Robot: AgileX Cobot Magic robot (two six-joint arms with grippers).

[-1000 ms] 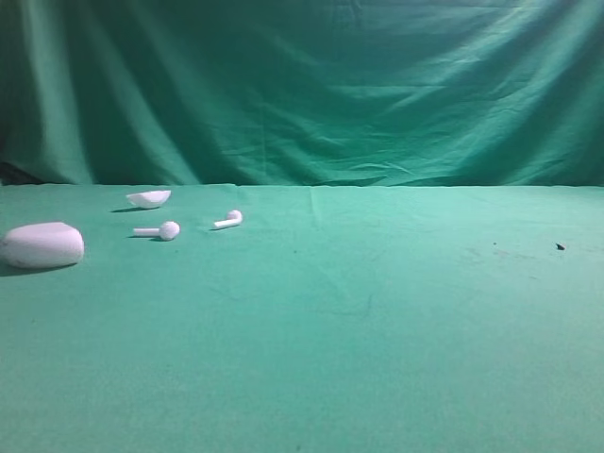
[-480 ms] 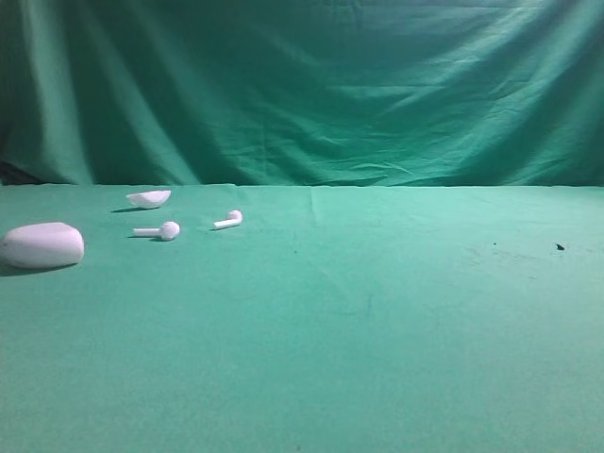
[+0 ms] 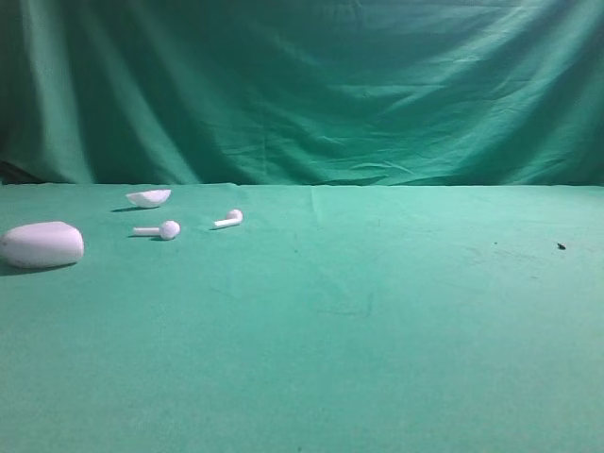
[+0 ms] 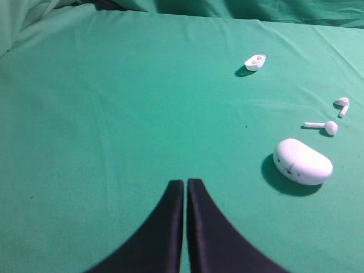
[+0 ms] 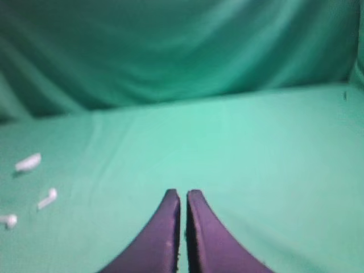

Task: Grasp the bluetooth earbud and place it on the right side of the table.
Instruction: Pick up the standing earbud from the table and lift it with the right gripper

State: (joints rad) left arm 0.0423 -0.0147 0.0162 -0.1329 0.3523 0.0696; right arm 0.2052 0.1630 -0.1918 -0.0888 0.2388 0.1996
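Meanwhile | bluetooth earbud [image 3: 229,220] tiny, blurred | left gripper [image 4: 186,183], right gripper [image 5: 183,194] jaws pressed together, bases cropped

Two smooth, dark, tapering curved fingers on each gripper: left gripper [image 4: 186,183], right gripper [image 5: 183,193]

Green table [image 3: 377,377]: two earbuds, case, lid.

The exterior high view is dim and soft, darkest in the upper left of the backdrop [image 3: 189,85]. The left wrist view is brighter and sharper; the case [image 4: 302,162] throws a dark shadow toward lower left. The right wrist view is blurred throughout, murky along the top, with no glare.
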